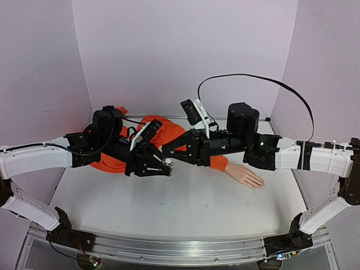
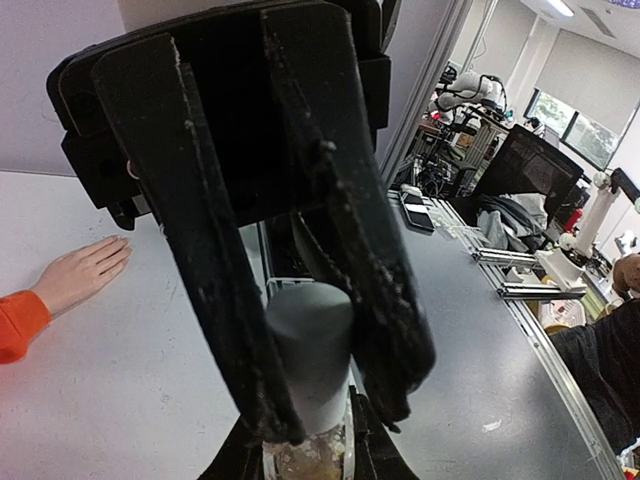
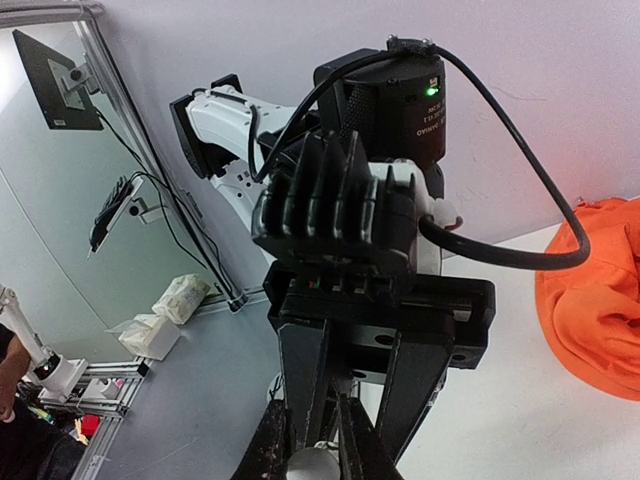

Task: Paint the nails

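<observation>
Cap (image 2: 308,335) clenched in your right gripper (image 2: 335,410), bottle (image 2: 300,455) clamped by your left gripper (image 2: 305,470): twist about its axis, holding the bottle steady.

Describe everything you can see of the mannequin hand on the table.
The mannequin hand is pale pinkish-beige and smooth like plastic. It lies flat on the white table, with its fingers outstretched and close together. An orange sleeve covers its wrist. Nothing else is seen touching it. Its nails are too small to judge.
</observation>
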### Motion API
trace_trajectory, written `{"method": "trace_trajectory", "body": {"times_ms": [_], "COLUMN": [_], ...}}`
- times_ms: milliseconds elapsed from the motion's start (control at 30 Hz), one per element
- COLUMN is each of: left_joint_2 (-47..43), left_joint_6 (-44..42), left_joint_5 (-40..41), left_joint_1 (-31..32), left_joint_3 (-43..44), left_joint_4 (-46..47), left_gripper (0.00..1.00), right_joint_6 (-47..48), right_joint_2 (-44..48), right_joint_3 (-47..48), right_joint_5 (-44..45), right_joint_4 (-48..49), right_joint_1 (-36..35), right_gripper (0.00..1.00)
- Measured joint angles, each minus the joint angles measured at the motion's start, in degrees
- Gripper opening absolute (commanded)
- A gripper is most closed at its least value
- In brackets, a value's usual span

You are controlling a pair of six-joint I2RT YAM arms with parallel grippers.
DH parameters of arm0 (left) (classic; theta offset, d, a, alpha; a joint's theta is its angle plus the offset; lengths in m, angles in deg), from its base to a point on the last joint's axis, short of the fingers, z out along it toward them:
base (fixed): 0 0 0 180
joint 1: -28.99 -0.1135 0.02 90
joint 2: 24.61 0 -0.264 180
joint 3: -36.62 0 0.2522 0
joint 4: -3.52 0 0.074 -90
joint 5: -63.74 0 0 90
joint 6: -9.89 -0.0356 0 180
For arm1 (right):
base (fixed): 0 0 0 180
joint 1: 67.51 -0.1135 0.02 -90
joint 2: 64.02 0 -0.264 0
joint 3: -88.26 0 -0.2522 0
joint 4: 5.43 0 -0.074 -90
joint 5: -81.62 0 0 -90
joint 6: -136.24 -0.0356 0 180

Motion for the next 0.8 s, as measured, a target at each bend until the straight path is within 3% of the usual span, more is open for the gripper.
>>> {"method": "trace_trajectory", "body": {"times_ms": [167,267,367,467,567,600,667,700,767,800], "left_joint_2": [-1.5,-4.3,-6.7,-9.1,-10.3,-10.3,-10.3,-10.3,-9.9,-9.7], "left_joint_6": [0.1,0.0,-0.7,-1.8,-3.5,-3.8,-4.3,-4.5,-4.8,-5.0], "left_joint_5": [7.9,21.7,38.3,48.4,51.8,52.0,52.1,51.8,51.9,51.5], "left_joint_1": [0.1,0.4,0.3,0.3,1.1,1.2,1.6,1.6,1.2,0.8], "left_joint_3": [-0.3,-1.7,-3.7,-5.9,-6.8,-6.9,-6.9,-6.9,-6.7,-6.7], "left_joint_4": [-0.9,-1.6,-2.7,-4.5,-6.6,-6.7,-6.3,-5.9,-4.3,-4.3], "left_gripper": [0.0,0.0,0.0,0.0,0.0,0.0,0.0,0.0,0.0,0.0], "right_joint_6": [0.0,-0.1,-3.6,-9.4,-13.1,-13.5,-13.2,-12.6,-10.7,-9.5], "right_joint_2": [-0.3,-1.8,-7.4,-15.5,-19.7,-20.0,-19.8,-19.5,-17.6,-16.0], "right_joint_3": [0.5,2.8,11.8,21.5,25.9,26.2,26.2,25.9,24.0,22.6], "right_joint_5": [3.2,13.2,39.6,63.8,76.0,77.4,78.4,78.0,74.2,72.1], "right_joint_4": [-0.5,-3.4,-12.3,-18.3,-21.3,-21.6,-21.6,-21.4,-21.4,-21.4], "right_joint_1": [0.4,-0.2,-6.0,-12.9,-16.7,-17.2,-17.5,-17.4,-17.2,-17.0], "right_gripper": [0.0,0.0,0.0,0.0,0.0,0.08,0.48,0.61,0.79,0.83]}}
